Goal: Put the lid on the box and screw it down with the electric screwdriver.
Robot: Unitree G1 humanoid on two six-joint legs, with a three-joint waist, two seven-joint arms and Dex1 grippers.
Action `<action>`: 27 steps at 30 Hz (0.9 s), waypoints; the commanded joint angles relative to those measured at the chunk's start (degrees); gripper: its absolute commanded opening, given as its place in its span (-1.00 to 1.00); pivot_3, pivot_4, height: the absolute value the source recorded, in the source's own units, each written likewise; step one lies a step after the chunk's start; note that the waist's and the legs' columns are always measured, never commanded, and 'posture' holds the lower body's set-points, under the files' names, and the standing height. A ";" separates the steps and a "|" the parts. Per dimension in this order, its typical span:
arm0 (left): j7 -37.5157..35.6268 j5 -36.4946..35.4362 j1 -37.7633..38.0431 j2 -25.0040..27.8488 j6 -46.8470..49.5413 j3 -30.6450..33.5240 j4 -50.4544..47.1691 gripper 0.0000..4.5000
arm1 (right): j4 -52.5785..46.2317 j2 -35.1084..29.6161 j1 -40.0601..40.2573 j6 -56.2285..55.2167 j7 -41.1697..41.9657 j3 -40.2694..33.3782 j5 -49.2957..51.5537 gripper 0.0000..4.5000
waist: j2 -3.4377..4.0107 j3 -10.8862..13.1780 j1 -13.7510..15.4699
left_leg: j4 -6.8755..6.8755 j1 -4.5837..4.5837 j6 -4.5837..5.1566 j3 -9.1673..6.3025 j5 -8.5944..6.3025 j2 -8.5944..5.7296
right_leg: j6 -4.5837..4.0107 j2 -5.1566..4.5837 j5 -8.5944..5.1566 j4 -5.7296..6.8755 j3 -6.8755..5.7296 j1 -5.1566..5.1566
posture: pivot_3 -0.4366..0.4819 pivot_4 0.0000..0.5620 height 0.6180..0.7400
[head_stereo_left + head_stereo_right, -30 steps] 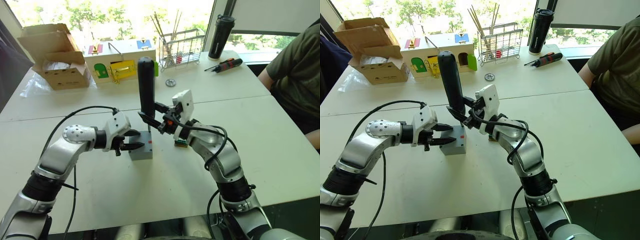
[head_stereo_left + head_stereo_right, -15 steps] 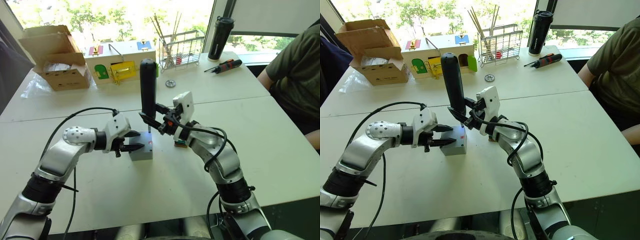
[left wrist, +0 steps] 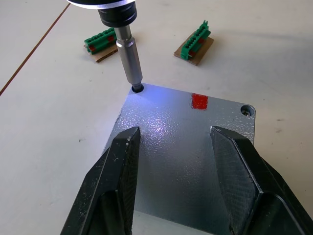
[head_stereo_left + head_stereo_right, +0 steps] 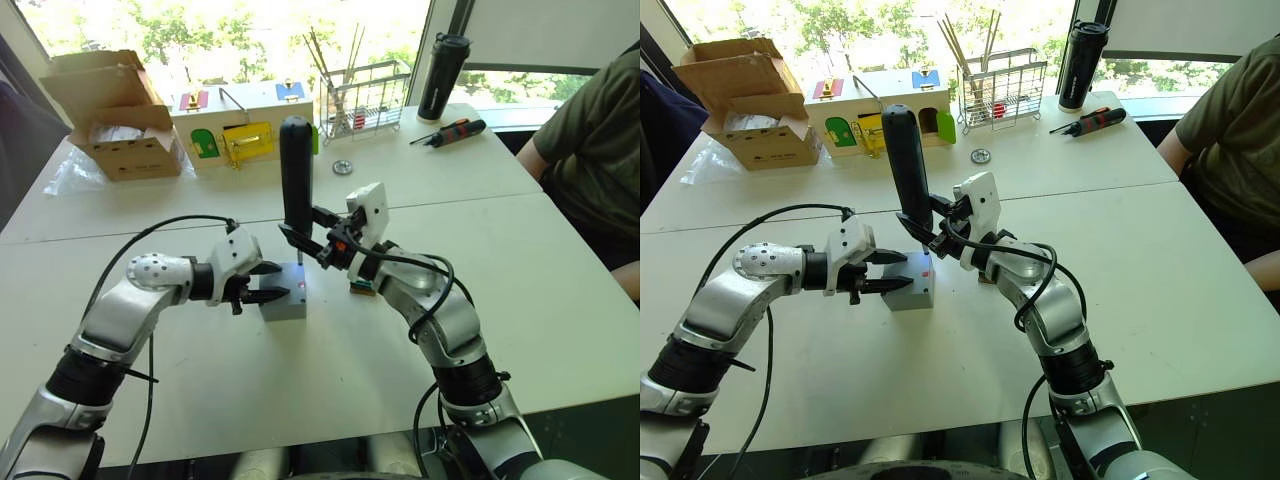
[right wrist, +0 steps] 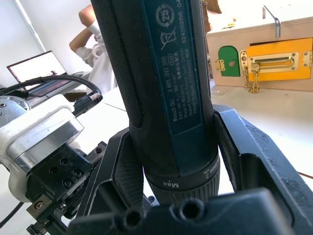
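The grey box (image 4: 284, 303) stands mid-table with the lid (image 3: 182, 147) lying on top, a red mark near one edge. The black electric screwdriver (image 4: 295, 175) stands nearly upright, its metal bit (image 3: 131, 67) set in a corner hole of the lid. My right gripper (image 4: 306, 236) is shut on the screwdriver's lower body. My left gripper (image 4: 266, 283) is open at the box's left side, its two fingers (image 3: 122, 161) spread over the lid's top without closing on anything.
At the back of the table are a cardboard box (image 4: 115, 115), a wooden box with coloured doors (image 4: 240, 125), a wire rack (image 4: 360, 95), a black bottle (image 4: 441, 75) and a hand screwdriver (image 4: 452, 128). Green connectors (image 3: 195, 41) lie beside the box. A person (image 4: 595, 150) sits at the right.
The electric screwdriver has stayed in place over the lid's corner. The left gripper and the box have stayed put.
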 commanded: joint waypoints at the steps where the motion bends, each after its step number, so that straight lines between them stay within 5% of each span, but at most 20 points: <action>1: 0.31 1.76 0.46 -0.22 0.67 -1.64 0.63 0.02 | 4.79 -0.82 2.10 3.69 0.03 1.75 -1.15 -0.19 | 0.00 0.00 0.07 | 0.00 0.00 0.00 0.00 0.00 0.00 | 0.00 0.00 0.00 0.00 0.00 0.00 | -0.05 -0.47 1.00; 7: 0.53 2.34 0.54 -0.95 0.86 -1.76 0.75 0.02 | 1.42 -0.90 -0.23 3.88 -1.39 -1.58 0.02 -0.19 | 0.02 0.01 0.56 | 0.00 0.00 0.00 0.00 0.00 -0.01 | 0.00 0.00 0.00 -0.04 0.00 0.02 | -0.05 -0.47 1.00; 15: 0.66 2.20 0.46 -1.48 1.26 -1.14 1.12 0.02 | -13.42 -3.27 -11.52 20.39 -4.28 -14.48 12.97 -0.19 | 0.05 0.61 1.44 | 0.01 -0.19 -0.01 -0.03 0.01 -0.03 | -0.01 -0.07 0.00 -0.07 0.00 -0.13 | -0.05 -0.47 1.00; 22: 1.40 -0.34 -1.21 -4.22 2.99 0.81 0.38 0.02 | -11.88 -7.00 -17.65 29.41 -6.56 -20.15 17.69 -0.19 | 0.03 0.82 1.25 | -0.05 -0.21 -0.02 -0.03 0.01 -0.01 | -0.01 -0.07 0.00 -0.07 0.00 -0.18 | -0.05 -0.47 1.00; 27: -2.01 -5.97 -3.45 -1.40 5.59 5.55 -4.67 0.02 | -3.63 -20.12 -25.57 48.38 -5.38 -25.88 20.26 -0.19 | 0.05 1.32 1.40 | 0.26 -0.86 -0.04 -0.05 0.04 -0.02 | -0.01 -0.09 0.01 0.04 -0.03 -0.45 | -0.05 -0.47 1.00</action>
